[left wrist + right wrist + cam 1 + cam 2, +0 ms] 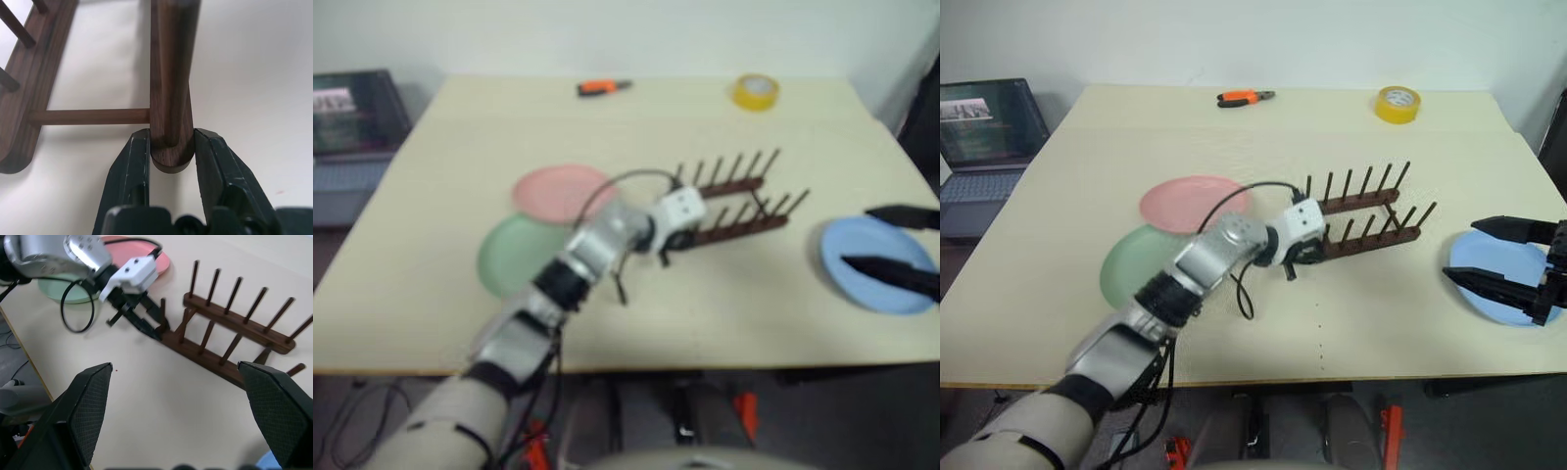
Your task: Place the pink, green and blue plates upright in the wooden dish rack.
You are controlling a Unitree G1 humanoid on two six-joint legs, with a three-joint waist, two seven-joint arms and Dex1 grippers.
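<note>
While L gripper (1304, 257) clamps the wooden dish rack (1363, 220) rail end mid-desk, R gripper (1508, 259) hangs wide open, empty, over blue plate (1506, 277) at right edge. Step: rack positioning. Next: grasp plate rim. Pink plate (1190, 202), green plate (1141, 262) lie flat left of centre.

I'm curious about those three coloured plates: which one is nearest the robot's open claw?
The blue plate, at the table's right, with the open right gripper hovering over it. The pink plate and green plate lie together left of the wooden dish rack.
</note>
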